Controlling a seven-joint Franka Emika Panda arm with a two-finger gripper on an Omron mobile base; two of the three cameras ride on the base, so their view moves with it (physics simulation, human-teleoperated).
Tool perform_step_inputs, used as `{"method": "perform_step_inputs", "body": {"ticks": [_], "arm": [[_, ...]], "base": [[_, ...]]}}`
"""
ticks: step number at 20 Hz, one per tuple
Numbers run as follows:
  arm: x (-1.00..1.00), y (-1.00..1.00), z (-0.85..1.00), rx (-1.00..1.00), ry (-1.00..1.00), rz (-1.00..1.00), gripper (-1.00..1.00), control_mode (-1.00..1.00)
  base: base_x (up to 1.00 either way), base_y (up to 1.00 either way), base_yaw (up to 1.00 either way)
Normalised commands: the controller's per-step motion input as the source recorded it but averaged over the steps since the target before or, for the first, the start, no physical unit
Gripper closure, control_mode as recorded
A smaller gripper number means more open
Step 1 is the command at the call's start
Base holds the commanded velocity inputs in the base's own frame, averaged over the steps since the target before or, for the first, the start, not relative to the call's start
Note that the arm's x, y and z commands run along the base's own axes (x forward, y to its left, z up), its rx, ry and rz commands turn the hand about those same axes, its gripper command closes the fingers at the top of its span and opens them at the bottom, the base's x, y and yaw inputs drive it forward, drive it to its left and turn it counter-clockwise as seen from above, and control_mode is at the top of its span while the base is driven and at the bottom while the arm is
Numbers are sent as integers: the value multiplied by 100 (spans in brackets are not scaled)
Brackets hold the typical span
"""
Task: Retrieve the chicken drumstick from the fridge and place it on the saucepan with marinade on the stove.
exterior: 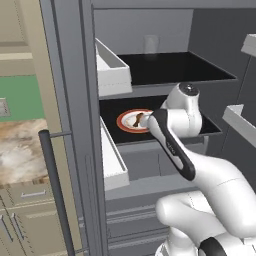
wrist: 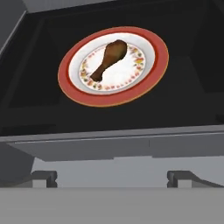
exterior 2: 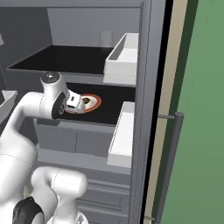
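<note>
Gripper (wrist: 111, 177), jaws spread wide and empty, faces the chicken drumstick (wrist: 109, 58) lying diagonally ahead on its plate (wrist: 153, 70).

Brown drumstick (wrist: 109, 59) lying flat mid-plate (wrist: 155, 65), plate near the front edge of the open fridge's (exterior: 75, 100) dark middle shelf (wrist: 39, 96).

Camera layout at the open tall grey fridge (exterior: 75, 100)

Both base views look forward and down past the arm, sharing the dark shelf's round red-rimmed white plate (exterior: 127, 121) (exterior 2: 94, 101). The hand view faces that plate (wrist: 153, 52) closely, at upper centre.
</note>
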Motion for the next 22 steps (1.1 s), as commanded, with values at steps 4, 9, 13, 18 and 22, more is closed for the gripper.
{"method": "perform_step_inputs", "body": {"ticks": [4, 9, 13, 18, 22], "arm": [[27, 6, -3, 0, -5, -5, -100, -100], [27, 2, -1, 0, -1, -4, -100, -100], [37, 4, -5, 0, 0, -6, -100, -100], [44, 4, -12, 0, 0, -6, -100, -100], [47, 4, -19, 0, 0, -5, -100, -100]], "base": [[0, 0, 0], [0, 0, 0], [0, 0, 0], [0, 0, 0], [0, 0, 0]]}}
